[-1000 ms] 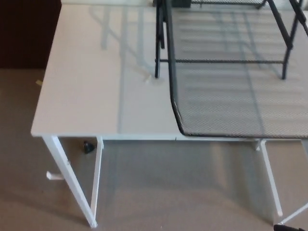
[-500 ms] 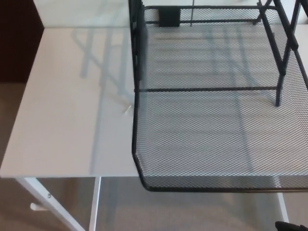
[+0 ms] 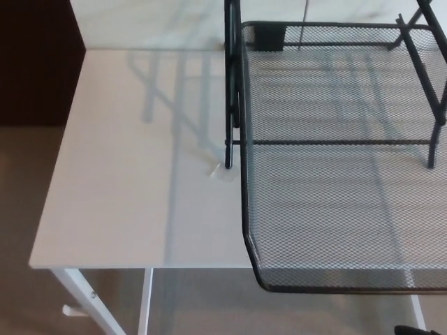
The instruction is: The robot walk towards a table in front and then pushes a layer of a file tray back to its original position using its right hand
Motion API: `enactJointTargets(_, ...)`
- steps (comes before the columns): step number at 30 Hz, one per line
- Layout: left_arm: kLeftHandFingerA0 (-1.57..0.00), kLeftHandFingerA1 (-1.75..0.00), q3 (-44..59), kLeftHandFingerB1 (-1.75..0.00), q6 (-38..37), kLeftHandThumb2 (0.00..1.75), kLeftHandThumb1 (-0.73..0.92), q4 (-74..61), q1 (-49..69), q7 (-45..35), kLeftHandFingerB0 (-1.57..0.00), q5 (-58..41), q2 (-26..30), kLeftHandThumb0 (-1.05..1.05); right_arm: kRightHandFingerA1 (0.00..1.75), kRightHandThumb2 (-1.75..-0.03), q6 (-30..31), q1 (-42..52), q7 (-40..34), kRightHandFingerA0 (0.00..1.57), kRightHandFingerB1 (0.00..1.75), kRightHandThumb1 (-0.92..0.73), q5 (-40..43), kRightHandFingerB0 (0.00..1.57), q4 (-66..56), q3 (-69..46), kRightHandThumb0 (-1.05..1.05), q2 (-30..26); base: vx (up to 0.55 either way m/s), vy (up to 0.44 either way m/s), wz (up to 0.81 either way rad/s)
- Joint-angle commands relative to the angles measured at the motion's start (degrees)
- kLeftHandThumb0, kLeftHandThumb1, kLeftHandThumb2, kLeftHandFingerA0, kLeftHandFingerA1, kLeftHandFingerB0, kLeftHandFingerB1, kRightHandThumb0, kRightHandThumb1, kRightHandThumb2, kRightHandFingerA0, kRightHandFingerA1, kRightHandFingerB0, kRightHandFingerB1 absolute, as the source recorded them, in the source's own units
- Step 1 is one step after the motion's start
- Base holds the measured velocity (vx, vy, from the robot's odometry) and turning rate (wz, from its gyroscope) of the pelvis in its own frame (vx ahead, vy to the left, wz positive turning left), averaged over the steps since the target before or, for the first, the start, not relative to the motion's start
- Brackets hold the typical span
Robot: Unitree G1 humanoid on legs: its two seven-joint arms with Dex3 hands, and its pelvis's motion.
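A black wire-mesh file tray point(image 3: 230, 105) stands on the right part of a white table point(image 3: 133, 181). Its low layer point(image 3: 335, 209) is pulled out toward me, and the layer's front rim point(image 3: 328, 287) hangs past the table's front edge. The upright frame posts rise at the layer's left and far right. A small black tip of my right hand point(image 3: 413, 330) shows at the bottom right edge, below and in front of the layer's rim and apart from it. Too little of it shows to judge its state. My left hand is out of the picture.
The table's white legs point(image 3: 84, 296) stand under its front left corner on beige carpet point(image 3: 21, 209). Dark furniture point(image 3: 35, 63) fills the far left. A small black box point(image 3: 269, 35) sits at the tray's back. A bit of white scrap point(image 3: 218, 169) lies by the left post.
The whole picture has shifted as the camera moved: the table and tray sit lower than one second ago and further right than half a second ago. The tray layer itself has not moved.
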Motion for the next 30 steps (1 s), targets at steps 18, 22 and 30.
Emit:
enactJointTargets(18,-0.55,-0.56,0.0,-0.46,-0.2,0.65,0.44,-1.2,0.3,-0.1,-0.37,0.3,1.0,-0.35,0.56,-0.76,-2.2,10.8,-6.8,0.55,0.50,-0.46,-8.2,0.41,-18.2,5.6,-0.44,-0.6,0.00,-0.003,0.00)
enactJointTargets(22,-0.53,-0.56,0.0,-0.46,0.8,0.65,0.43,-2.2,0.3,-0.2,-0.36,0.0,1.0,-0.35,0.45,-0.57,-2.9,17.2,-7.3,0.60,0.39,-0.57,-8.8,0.46,-27.2,6.2,-0.36,-0.4,0.00,0.000,0.00)
enactJointTargets(30,-0.58,-0.58,0.4,-0.45,1.1,0.64,0.42,-0.6,-1.0,-1.3,-0.35,-0.5,1.7,-0.32,0.56,-0.77,-23.0,42.2,-12.5,0.55,0.51,-0.45,-21.1,0.45,-52.4,6.7,-0.50,-0.2,0.00,0.000,0.00)
